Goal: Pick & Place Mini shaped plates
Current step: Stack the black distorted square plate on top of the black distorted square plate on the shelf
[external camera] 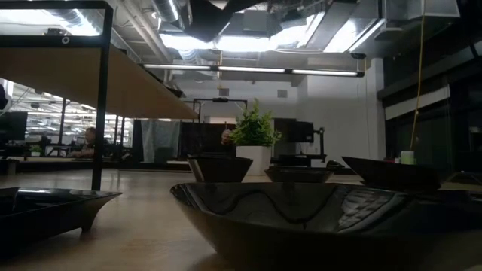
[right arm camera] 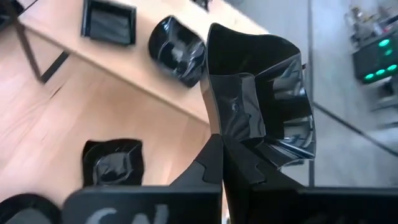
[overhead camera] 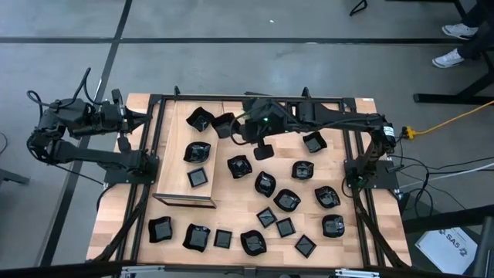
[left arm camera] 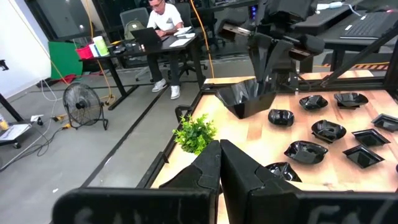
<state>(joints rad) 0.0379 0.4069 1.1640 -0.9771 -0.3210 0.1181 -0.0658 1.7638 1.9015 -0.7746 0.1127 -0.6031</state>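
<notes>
Several mini shaped plates, glossy and black, lie across the wooden table [overhead camera: 231, 193]; three more rest on a raised wooden platform [overhead camera: 179, 154]. My right gripper [overhead camera: 241, 128] reaches from the table's right side toward the platform's far end and is shut on one square plate [overhead camera: 225, 124] with raised sides [right arm camera: 255, 93]. The left wrist view shows this plate [left arm camera: 249, 99] in the air. My left gripper [left arm camera: 219, 155] is shut on nothing and waits high at the table's far left [overhead camera: 143, 120]. My right gripper pinches the square plate by one edge of its rim [right arm camera: 233, 134] between its two fingers. The fingers slant down from the table's right side. The plate is lifted clear of the table and tilted, its hollow side [right arm camera: 273, 106] turned sideways.
A small green potted plant [left arm camera: 194, 134] stands at the table's far edge near the right arm. Black frame rails [overhead camera: 255, 99] run round the table. A plate [right arm camera: 112, 162] lies on the table below the right gripper. A person sits at a desk [left arm camera: 165, 25] beyond the table.
</notes>
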